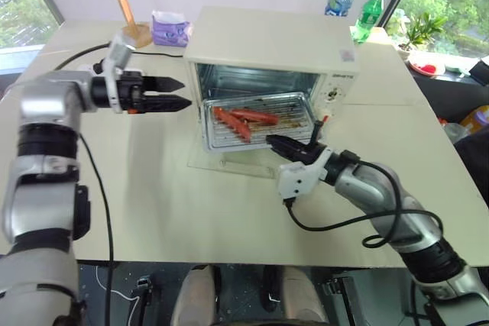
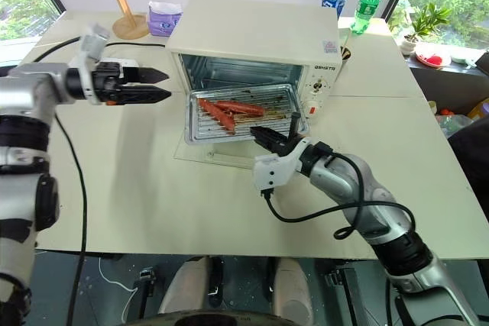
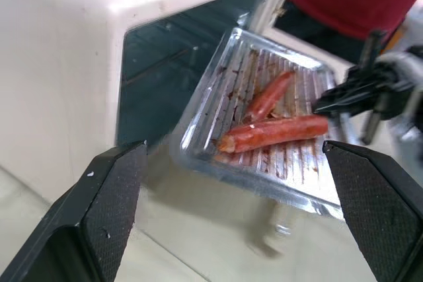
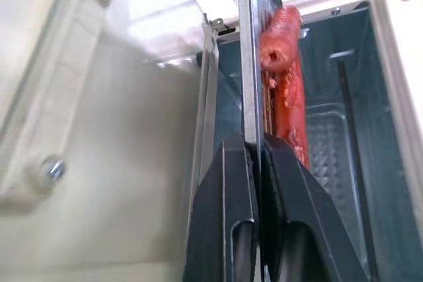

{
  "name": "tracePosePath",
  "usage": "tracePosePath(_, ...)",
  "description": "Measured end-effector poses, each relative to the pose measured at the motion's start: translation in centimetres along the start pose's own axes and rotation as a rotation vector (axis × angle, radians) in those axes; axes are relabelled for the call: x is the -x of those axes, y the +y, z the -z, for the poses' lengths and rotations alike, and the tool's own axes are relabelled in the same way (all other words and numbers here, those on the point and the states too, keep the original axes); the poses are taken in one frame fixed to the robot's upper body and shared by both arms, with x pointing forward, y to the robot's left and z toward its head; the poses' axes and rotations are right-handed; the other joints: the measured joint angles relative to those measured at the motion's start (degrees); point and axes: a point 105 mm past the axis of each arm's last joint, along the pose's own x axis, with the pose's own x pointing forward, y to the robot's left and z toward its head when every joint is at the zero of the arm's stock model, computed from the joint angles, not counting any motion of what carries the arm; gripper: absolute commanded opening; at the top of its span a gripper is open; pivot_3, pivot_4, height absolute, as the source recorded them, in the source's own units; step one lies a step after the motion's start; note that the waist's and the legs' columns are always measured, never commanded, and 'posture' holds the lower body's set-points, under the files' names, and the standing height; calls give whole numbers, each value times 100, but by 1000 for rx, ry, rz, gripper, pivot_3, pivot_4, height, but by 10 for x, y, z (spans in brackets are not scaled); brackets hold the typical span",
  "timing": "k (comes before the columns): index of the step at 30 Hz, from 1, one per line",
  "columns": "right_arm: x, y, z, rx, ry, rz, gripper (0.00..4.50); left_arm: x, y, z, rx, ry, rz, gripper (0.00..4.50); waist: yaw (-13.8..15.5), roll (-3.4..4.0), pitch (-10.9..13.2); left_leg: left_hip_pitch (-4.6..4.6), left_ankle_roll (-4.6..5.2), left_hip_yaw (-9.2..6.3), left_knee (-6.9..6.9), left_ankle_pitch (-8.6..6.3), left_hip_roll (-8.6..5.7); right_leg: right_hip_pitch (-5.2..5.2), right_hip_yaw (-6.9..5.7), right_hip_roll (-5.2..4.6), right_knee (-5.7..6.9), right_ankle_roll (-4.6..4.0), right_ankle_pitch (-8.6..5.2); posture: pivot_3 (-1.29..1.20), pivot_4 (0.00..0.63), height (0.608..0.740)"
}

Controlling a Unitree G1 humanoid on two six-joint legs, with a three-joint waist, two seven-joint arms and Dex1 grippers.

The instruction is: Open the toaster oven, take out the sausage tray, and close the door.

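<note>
Head views: oven (image 1: 275,43) near the bench's (image 1: 153,196) far edge, door (image 1: 229,164) folded down flat on the bench toward the near edge. Tray (image 1: 256,121) drawn partway out over the door, sausages (image 1: 244,118) lying on its rack. Right pincer (image 1: 276,143) clenched on the tray's front rim, toward its right corner. Left pincer (image 1: 177,91) released, fingers spread, level with the oven's left wall and just off it, touching nothing. Two bottles (image 1: 355,1) behind the oven at the far edge; wooden stand (image 1: 126,5) and purple packet (image 1: 170,30) toward the far left corner.

Left wrist view: both fingers (image 3: 99,209) wide apart, framing the tray (image 3: 264,130) jutting from the oven's (image 3: 73,64) open mouth; two sausages (image 3: 274,130) crossed on the rack; the right pincer (image 3: 340,97) at the tray's rim.

Right wrist view: fingers (image 4: 228,209) pressed together on the thin metal rim of the tray (image 4: 249,51), a sausage (image 4: 284,70) just beyond, oven cavity (image 4: 344,97) behind.
</note>
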Motion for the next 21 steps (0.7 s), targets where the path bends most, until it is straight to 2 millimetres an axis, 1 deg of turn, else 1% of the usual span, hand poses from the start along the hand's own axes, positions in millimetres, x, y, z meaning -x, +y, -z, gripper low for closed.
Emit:
tracePosePath(2, 5, -1, 3, 26, -23, -18, 32, 11, -6, 16, 150, -2, 0, 4500, -22, -2, 0, 2, -2, -3, 1, 1, 0, 4, 0, 0, 1, 0, 0, 0, 150, 722)
tracePosePath(4, 7, 0, 6, 34, -41, -29, 32, 18, -13, 25, 287, -23, 4, 4500, -29, -9, 2, 2, -3, -7, 2, 2, 0, 6, 0, 0, 0, -1, -1, 0, 150, 722)
tracePosePath(5, 6, -1, 6, 40, -52, -31, 32, 21, -17, 29, 326, -26, 5, 4500, -54, -10, 3, 2, -3, -7, 2, 2, 0, 6, 1, -1, 0, -1, -1, 0, 150, 722)
tracePosePath(7, 7, -3, 7, 56, -75, -42, 32, 22, -33, 42, 385, -6, 28, 4500, -86, -9, 3, 6, -3, -4, 1, 2, 0, 8, 6, -3, -2, 0, -1, 0, 150, 722)
tracePosePath(9, 6, -6, 9, 60, -90, -42, 32, 17, -47, 61, 466, 29, 49, 4500, -87, -9, 3, 9, -4, -5, 1, 2, 3, 9, 8, -3, 2, 0, -1, 0, 150, 722)
tracePosePath(11, 5, -9, 10, 58, -105, -39, 32, 10, -57, 72, 544, 20, 64, 4500, -68, -10, 4, 9, -7, -7, 2, 4, 4, 9, 7, -2, 5, 0, -1, 0, 150, 722)
tracePosePath(13, 3, -11, 9, 51, -115, -33, 32, 6, -63, 72, 570, 11, 70, 4500, -69, -12, 3, 11, -10, -8, 2, 6, 3, 10, 7, -1, 6, 0, -1, 0, 150, 722)
tracePosePath(16, -2, -12, 3, 38, -146, -25, 32, 0, -72, 63, 595, -46, 95, 4500, -100, -11, 3, 29, -10, -4, 1, 6, 4, 22, 9, -1, 9, 0, -1, 0, 150, 722)
tracePosePath(21, -10, -12, -5, 17, -185, -22, 32, -7, -70, 61, 641, -102, 88, 4500, -175, -11, 3, 36, -22, -5, -2, 12, 9, 24, 9, 3, 15, -1, -1, 0, 150, 722)
